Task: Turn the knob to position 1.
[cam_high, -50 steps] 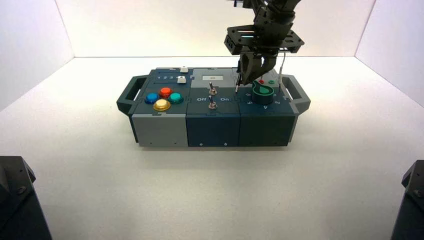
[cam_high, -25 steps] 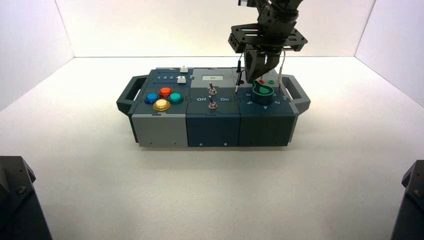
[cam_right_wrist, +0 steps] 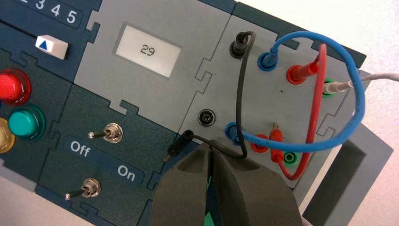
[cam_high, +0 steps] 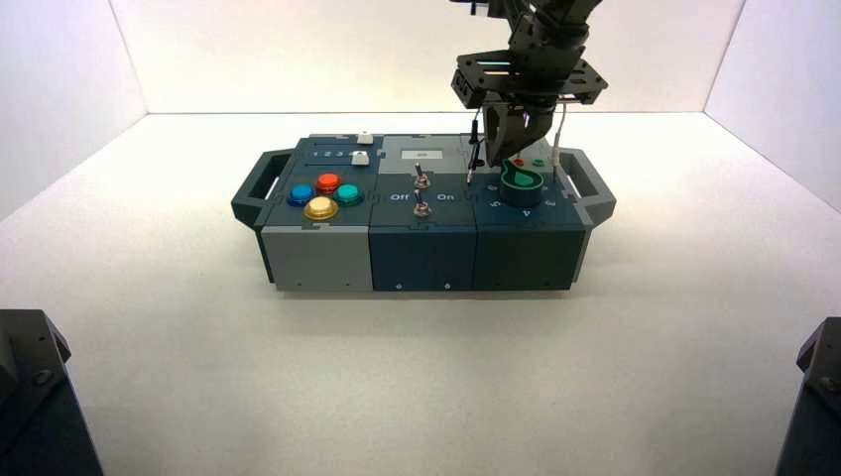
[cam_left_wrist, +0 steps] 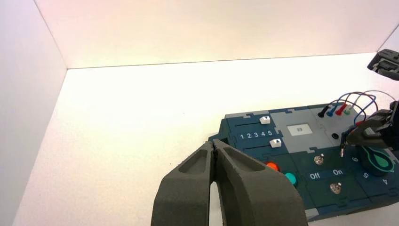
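Observation:
The knob (cam_high: 521, 180), a green teardrop cap on a dark cylinder, sits at the right end of the box (cam_high: 317, 258). My right gripper (cam_high: 516, 149) hangs shut just above and behind it, not touching it. In the right wrist view the shut fingers (cam_right_wrist: 210, 149) cover the knob, and only a green sliver (cam_right_wrist: 210, 220) shows between them. A black wire (cam_right_wrist: 241, 94) with a loose plug runs just past the fingertips. The left wrist view shows the knob (cam_left_wrist: 379, 160) far off. My left gripper (cam_left_wrist: 215, 146) is shut and empty, parked off the box's left end.
The wire panel (cam_right_wrist: 301, 113) with blue, red, white and black leads lies behind the knob. Two metal toggle switches (cam_high: 421, 193) stand mid-box by the Off/On label. Coloured push-buttons (cam_high: 324, 195) and two sliders (cam_high: 362, 147) are at the left. A handle (cam_high: 592, 183) flanks the knob.
My right gripper has stayed low by the knob and shifted slightly right, staying shut. The knob and the black plug have not moved. The left arm has not moved.

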Tool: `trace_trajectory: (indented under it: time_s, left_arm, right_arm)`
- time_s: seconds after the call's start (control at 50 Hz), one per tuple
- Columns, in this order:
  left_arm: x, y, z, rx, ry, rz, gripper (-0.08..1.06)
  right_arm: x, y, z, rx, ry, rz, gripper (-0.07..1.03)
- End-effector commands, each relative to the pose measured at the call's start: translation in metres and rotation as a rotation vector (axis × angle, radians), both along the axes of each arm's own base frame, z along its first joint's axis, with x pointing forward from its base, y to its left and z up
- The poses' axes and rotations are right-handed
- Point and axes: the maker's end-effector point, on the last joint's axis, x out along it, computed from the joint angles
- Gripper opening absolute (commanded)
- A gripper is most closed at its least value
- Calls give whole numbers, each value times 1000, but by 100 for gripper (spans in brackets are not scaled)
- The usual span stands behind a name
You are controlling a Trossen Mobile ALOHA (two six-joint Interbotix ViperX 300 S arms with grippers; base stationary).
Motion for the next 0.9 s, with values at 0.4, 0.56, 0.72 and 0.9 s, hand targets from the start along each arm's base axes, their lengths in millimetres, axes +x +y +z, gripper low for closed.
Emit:
trace_trajectory:
  time_s: [0.4, 0.56, 0.72, 0.9]
  left_arm:
    - [3, 1, 8, -4, -19, 6, -3]
    - [2, 1, 10, -4, -26, 6, -3]
    - [2, 1, 10, -4, -32, 6, -3]
    - [2, 1, 10, -4, -32, 4, -3]
  right_arm:
    - [9, 10, 17, 32, -27, -6, -2]
    - [6, 11, 16, 33, -16, -6, -2]
    - [0, 16, 16, 32, 0, 5, -2]
    - [-3, 14, 14, 30, 12, -2, -2]
